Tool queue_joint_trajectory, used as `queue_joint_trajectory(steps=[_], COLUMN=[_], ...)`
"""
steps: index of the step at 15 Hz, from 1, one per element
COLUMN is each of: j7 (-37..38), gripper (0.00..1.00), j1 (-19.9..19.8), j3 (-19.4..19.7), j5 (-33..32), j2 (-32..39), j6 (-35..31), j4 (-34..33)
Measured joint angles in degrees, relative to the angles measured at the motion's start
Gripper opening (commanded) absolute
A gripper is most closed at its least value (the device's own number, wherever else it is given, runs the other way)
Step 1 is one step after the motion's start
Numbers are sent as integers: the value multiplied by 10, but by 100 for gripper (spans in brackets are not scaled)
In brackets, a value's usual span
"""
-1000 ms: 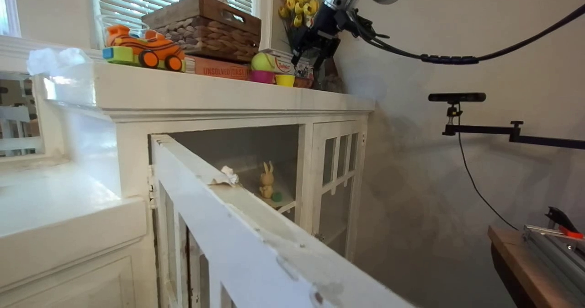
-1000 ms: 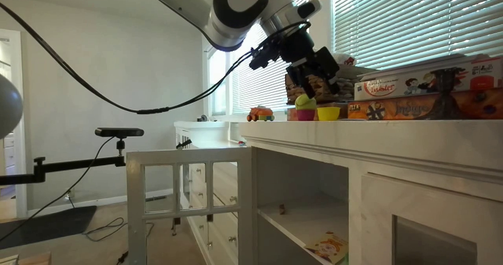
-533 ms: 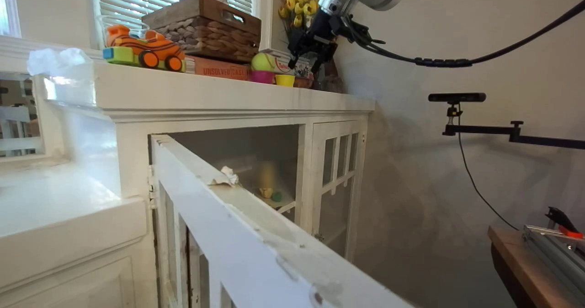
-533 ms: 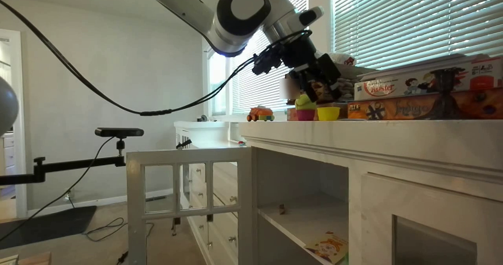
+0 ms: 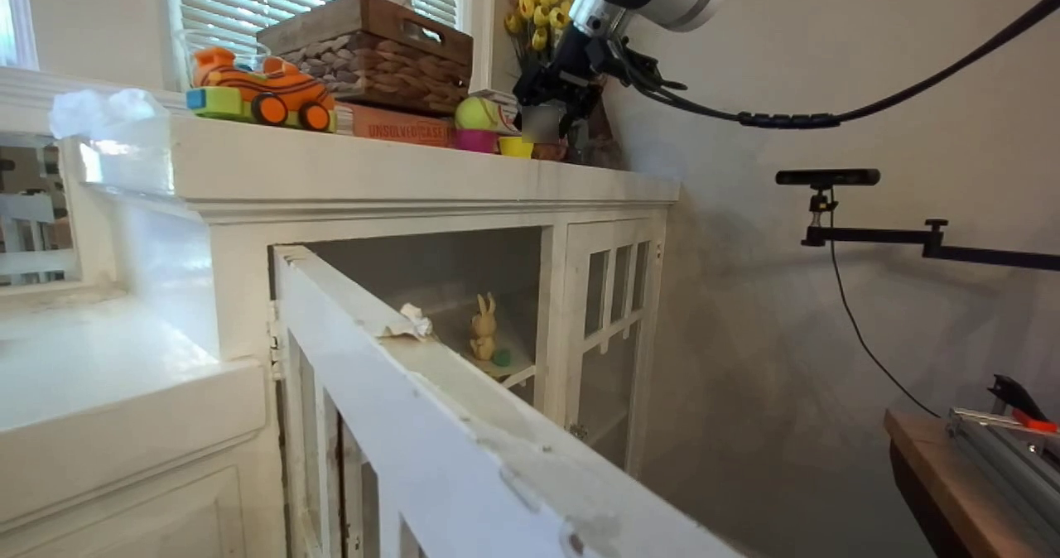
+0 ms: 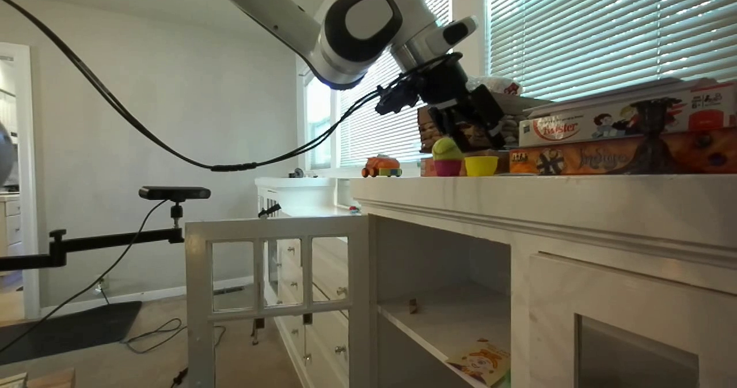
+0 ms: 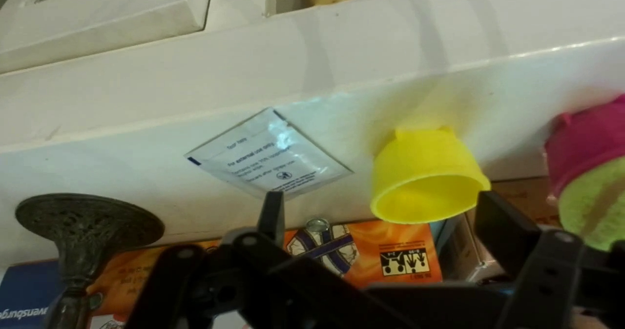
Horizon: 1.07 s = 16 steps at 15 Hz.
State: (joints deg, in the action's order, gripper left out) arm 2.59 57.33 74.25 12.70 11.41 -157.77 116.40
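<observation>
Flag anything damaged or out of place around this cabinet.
The open door looks damaged: paint is chipped along its top edge, where a ragged scrap, perhaps peeling paint, sticks up. The yellow cup near the pincer stands upright.

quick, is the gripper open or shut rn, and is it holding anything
Gripper: open, jaws apart, holding nothing; the yellow cup is near it but not gripped.

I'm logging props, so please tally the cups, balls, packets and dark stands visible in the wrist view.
Cups: 2, the yellow cup and the pink cup
Balls: 1, the yellow-green ball
Packets: 1, the white packet
Stands: 1, the dark stand
Total: 5
</observation>
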Motion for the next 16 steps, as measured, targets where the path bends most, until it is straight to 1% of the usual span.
queue_joint_trajectory(steps=[3,4,5,6,7,10,11,12,14,16], j7=[-1,2,6,7,7,7,7,7,7,7], gripper=[100,100,100,84,74,50,44,38,37,35], j1=[-38,-65,-104,-146,-191,-327,-369,-408,-475,-522], j3=[-44,-74,-115,-159,-204,-341,-384,-423,-490,-536], j5=[10,3,-5,-10,-13,-23,-26,-29,-38,-46], j2=[5,4,3,3,3,5,5,6,8,12], j6=[0,-3,-9,-14,-18,-22,-22,-22,-22,-22], j4=[-7,-12,-17,-23,-29,-48,-53,-59,-71,-80])
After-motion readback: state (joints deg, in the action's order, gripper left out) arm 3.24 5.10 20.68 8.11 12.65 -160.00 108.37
